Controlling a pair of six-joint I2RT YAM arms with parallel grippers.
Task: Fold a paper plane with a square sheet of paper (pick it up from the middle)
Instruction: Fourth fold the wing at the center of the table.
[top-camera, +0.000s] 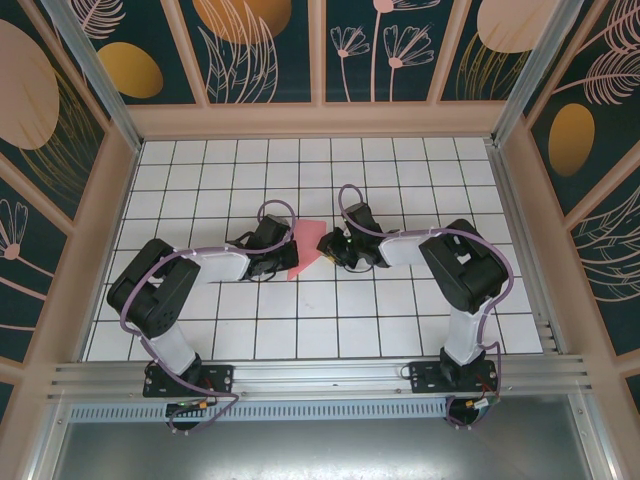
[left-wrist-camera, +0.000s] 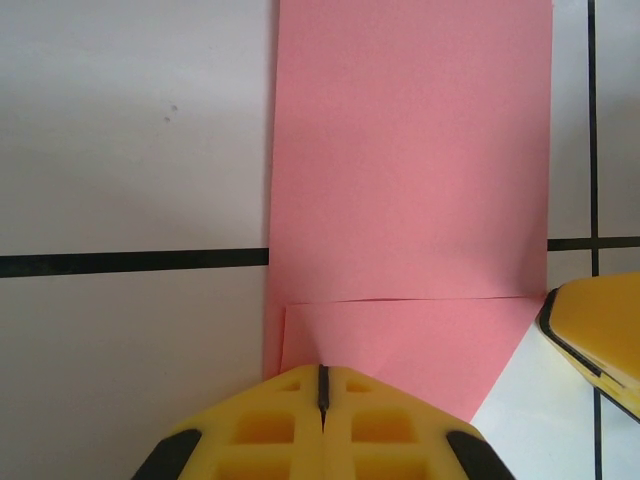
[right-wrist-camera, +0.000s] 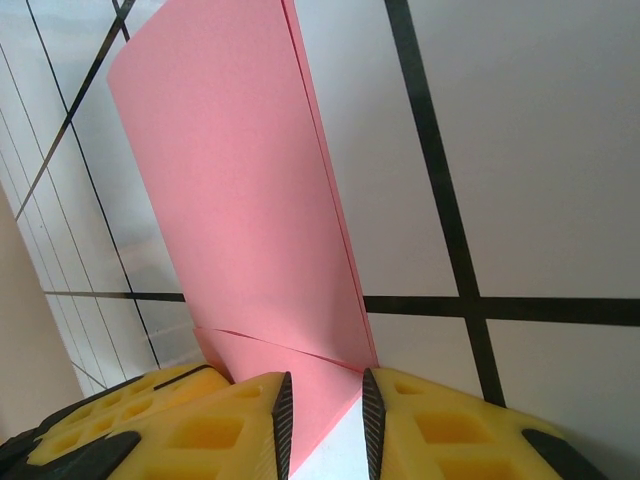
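Paper (left-wrist-camera: 410, 180), salmon-pink, folded into a narrow strip (one cross-crease).

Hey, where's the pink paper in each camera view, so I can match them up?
Top external: paper near centre, on the table.
Left wrist: centre, top edge down to the left gripper.
Right wrist: left of centre, above the right gripper.
Shared: black tile lines.

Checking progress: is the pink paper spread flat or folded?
Folded. The pink paper shows an overlapping flap edge, and doubled layers along its side in the right wrist view.
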